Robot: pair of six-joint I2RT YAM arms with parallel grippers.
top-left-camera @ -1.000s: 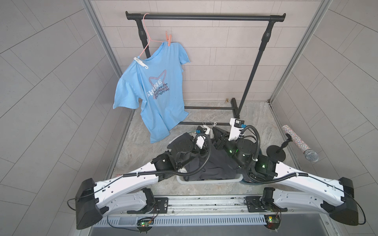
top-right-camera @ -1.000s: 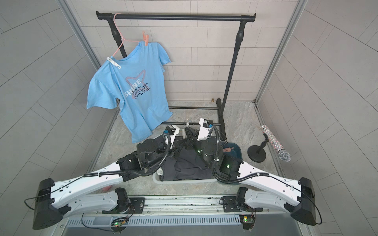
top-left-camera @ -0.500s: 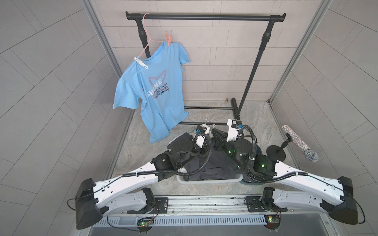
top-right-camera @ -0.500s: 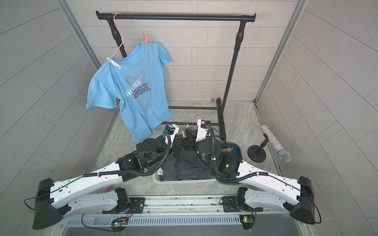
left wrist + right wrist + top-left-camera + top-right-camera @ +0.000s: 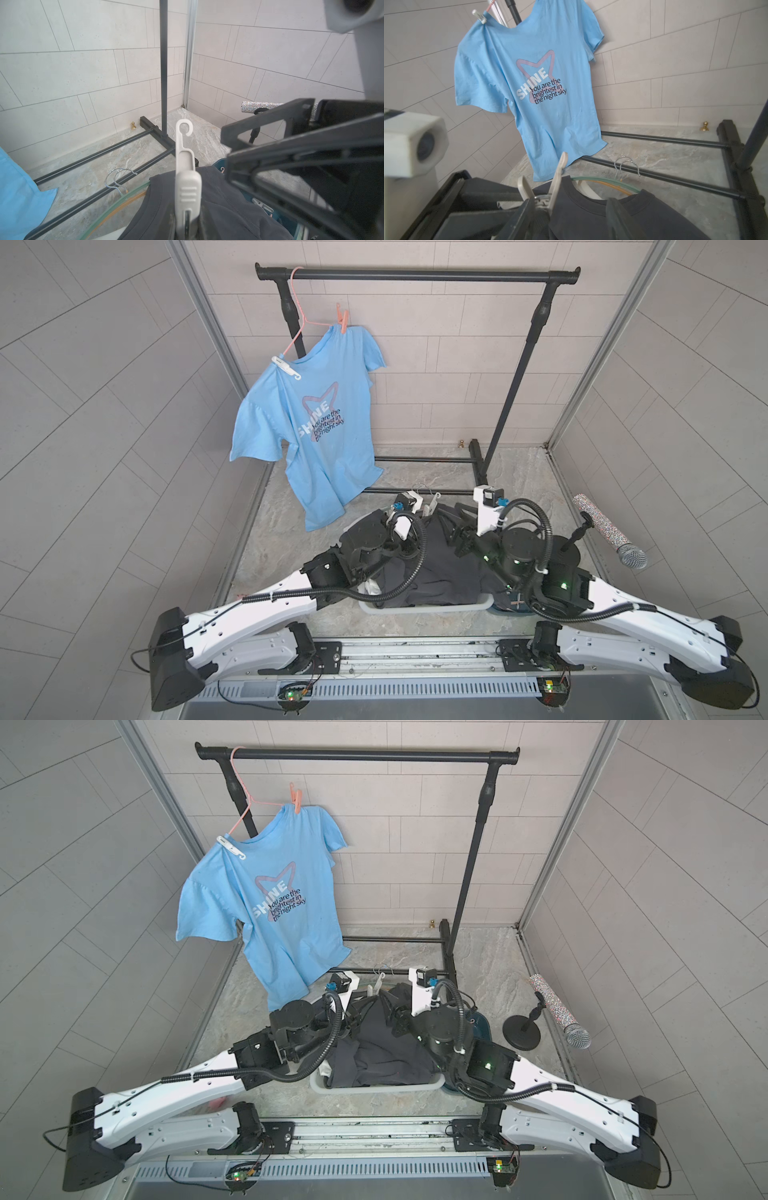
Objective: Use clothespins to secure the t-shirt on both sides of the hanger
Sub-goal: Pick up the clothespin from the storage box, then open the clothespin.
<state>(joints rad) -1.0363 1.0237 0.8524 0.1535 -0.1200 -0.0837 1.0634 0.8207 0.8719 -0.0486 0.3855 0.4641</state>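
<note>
A white clothespin [image 5: 185, 176] with a hook at its far end is in my left gripper [image 5: 187, 230], which is shut on it above a dark t-shirt [image 5: 591, 218]. That shirt lies on a green hanger [image 5: 602, 179] in the basket [image 5: 424, 608]. My right gripper [image 5: 571, 218] stands open just beside it; one finger [image 5: 525, 216] is next to the same clothespin [image 5: 557, 176], the other well apart. A blue t-shirt [image 5: 320, 427] hangs on a pink hanger [image 5: 297, 323], pinned by a coral clothespin [image 5: 343, 323] and a white clothespin [image 5: 286, 366].
The black rack [image 5: 415, 274] stands at the back, its base bars [image 5: 424, 490] on the floor just beyond the basket. A teal bowl [image 5: 220, 164] with a grey clothespin [image 5: 261, 204] sits to the right. A glitter microphone [image 5: 609, 531] on a stand is at far right.
My right gripper's jaws have gone from shut to open next to the white clothespin, after the wrist shifted slightly left. The left gripper still holds the pin.
</note>
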